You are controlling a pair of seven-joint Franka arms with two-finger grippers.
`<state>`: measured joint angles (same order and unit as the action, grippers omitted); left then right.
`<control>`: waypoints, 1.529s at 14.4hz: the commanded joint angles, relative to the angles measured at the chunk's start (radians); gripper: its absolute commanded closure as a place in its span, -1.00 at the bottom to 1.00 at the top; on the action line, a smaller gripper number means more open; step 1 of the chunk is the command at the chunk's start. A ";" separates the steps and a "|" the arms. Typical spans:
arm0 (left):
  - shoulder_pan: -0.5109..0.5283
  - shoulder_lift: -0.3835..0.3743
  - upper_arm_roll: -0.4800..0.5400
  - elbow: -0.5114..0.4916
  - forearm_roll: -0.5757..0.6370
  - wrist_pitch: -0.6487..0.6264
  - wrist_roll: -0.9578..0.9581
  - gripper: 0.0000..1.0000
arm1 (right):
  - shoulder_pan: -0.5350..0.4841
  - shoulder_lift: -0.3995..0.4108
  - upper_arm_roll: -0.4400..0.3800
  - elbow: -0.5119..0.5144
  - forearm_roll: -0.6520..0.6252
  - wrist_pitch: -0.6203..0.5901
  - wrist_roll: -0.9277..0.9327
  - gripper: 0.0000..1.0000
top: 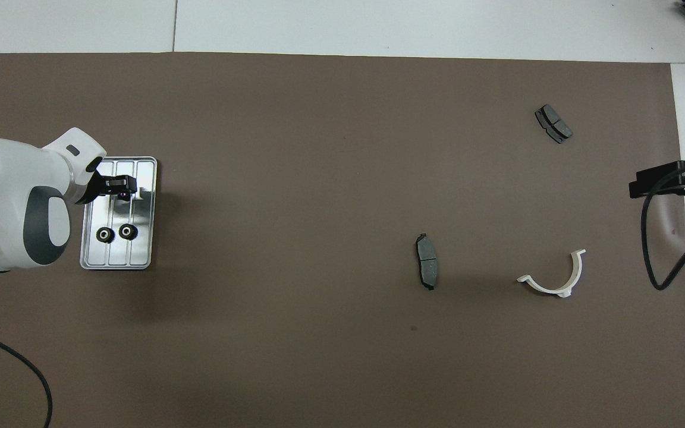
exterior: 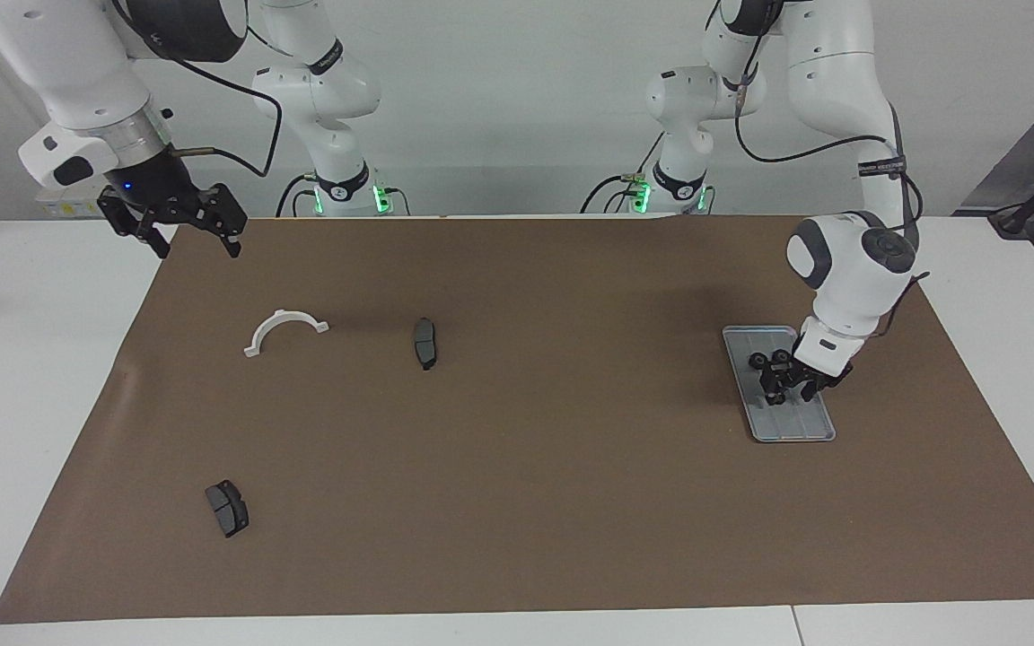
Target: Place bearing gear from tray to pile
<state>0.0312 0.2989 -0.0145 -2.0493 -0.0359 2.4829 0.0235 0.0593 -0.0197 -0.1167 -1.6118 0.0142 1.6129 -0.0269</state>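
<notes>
While two black bearing gears (top: 115, 233) lay side by side at the tray's (top: 143, 249) six o'clock end, the left gripper (exterior: 791, 392) reached down over the third gear (top: 123, 194) toward twelve o'clock; whether its fingers gripped it, I cannot tell. The small, dark, toothed gear sat between them. The right gripper (exterior: 185, 238) waited, fingers spread.

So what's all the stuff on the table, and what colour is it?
tray: one, silver-grey, on the brown mat toward the left arm's end
gears: two seen clearly, black, side by side in the tray; a third sits under the gripper
brake pads: two, dark grey, on the mat toward the right arm's end
curved bracket: one, white, beside a pad
left gripper: down in the tray
right gripper: open, waiting over the mat's edge
</notes>
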 commanded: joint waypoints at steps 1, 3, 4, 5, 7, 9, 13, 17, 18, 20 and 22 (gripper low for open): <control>-0.010 -0.004 0.007 -0.023 0.013 0.034 -0.020 0.03 | -0.003 -0.025 0.000 -0.025 0.018 -0.002 0.010 -1.00; -0.010 -0.003 0.007 -0.023 0.013 0.034 -0.020 0.06 | -0.003 -0.025 0.000 -0.025 0.018 -0.004 0.010 -1.00; -0.010 -0.003 0.007 -0.023 0.013 0.034 -0.020 0.11 | -0.003 -0.025 0.002 -0.025 0.018 -0.004 0.010 -1.00; -0.010 -0.001 0.007 -0.023 0.013 0.037 -0.020 0.15 | -0.003 -0.025 0.000 -0.025 0.018 -0.002 0.010 -1.00; -0.011 0.003 0.007 -0.023 0.013 0.053 -0.020 0.16 | -0.003 -0.025 0.002 -0.025 0.018 -0.004 0.010 -1.00; -0.013 0.003 0.008 -0.023 0.013 0.053 -0.019 0.86 | -0.003 -0.025 0.000 -0.025 0.018 -0.004 0.010 -1.00; -0.014 -0.006 0.008 0.020 0.013 -0.033 -0.017 1.00 | -0.003 -0.025 0.000 -0.025 0.018 -0.004 0.010 -1.00; -0.048 -0.079 -0.002 0.165 0.013 -0.319 -0.137 1.00 | -0.003 -0.025 0.000 -0.025 0.018 -0.004 0.010 -1.00; -0.078 -0.090 -0.002 0.190 0.011 -0.376 -0.196 1.00 | -0.003 -0.025 0.000 -0.025 0.018 -0.002 0.010 -1.00; -0.163 -0.098 -0.004 0.227 0.005 -0.426 -0.389 1.00 | -0.003 -0.025 0.000 -0.025 0.018 -0.004 0.010 -1.00; -0.265 -0.098 -0.004 0.209 0.005 -0.356 -0.602 1.00 | -0.003 -0.025 0.000 -0.025 0.018 -0.004 0.010 -1.00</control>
<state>-0.1440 0.1898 -0.0311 -1.8354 -0.0369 2.0916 -0.4090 0.0593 -0.0197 -0.1167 -1.6118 0.0142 1.6129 -0.0269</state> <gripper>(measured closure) 0.767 0.000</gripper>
